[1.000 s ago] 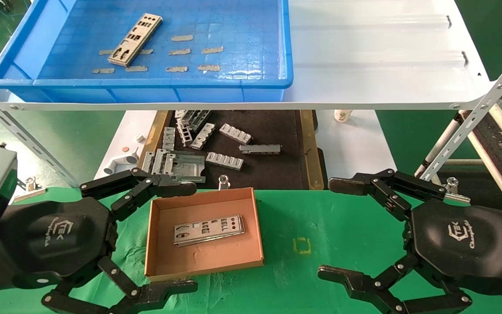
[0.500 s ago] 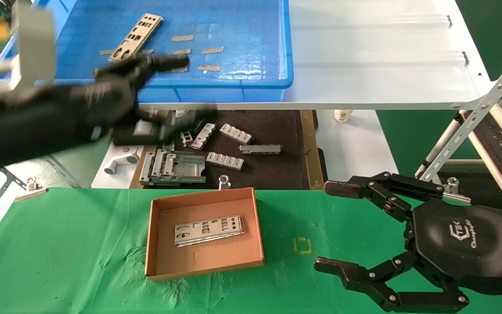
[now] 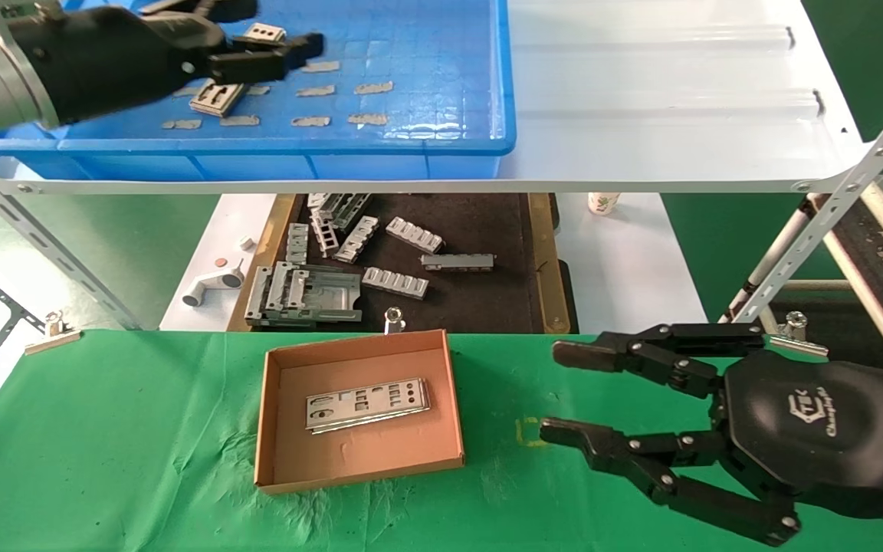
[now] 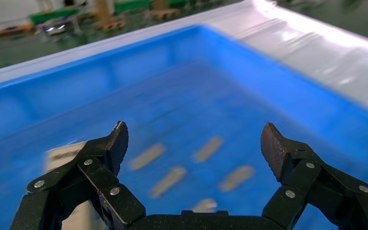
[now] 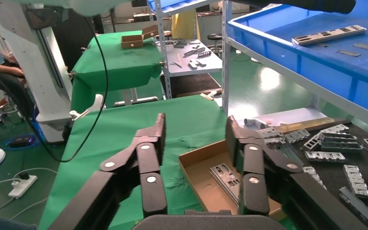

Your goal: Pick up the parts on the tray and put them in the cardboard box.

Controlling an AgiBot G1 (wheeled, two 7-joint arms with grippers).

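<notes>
One silver plate [image 3: 215, 96] lies in the blue tray [image 3: 426, 115] on the white shelf, and my left arm hides its middle. My left gripper [image 3: 280, 24] is open and empty, hovering just above that plate. In the left wrist view the left gripper [image 4: 195, 139] is spread wide over the tray floor [image 4: 268, 86], with the plate [image 4: 62, 155] beside one finger. The cardboard box [image 3: 261, 414] sits on the green cloth and holds stacked plates [image 3: 367, 404]. My right gripper [image 3: 556, 391] is open and empty to the right of the box. It also shows in the right wrist view [image 5: 195, 129].
Several small grey tape strips [image 3: 334, 90] are stuck on the tray floor. Below the shelf a black-surfaced tray [image 3: 480, 299] holds grey ribbed blocks [image 3: 395, 281]. Slanted shelf struts [image 3: 817, 230] stand at both sides. A clip [image 3: 393, 316] sits behind the box.
My left arm has risen from beside the box to over the blue tray, above the plate. My right gripper has shifted slightly left and its fingers have narrowed a little.
</notes>
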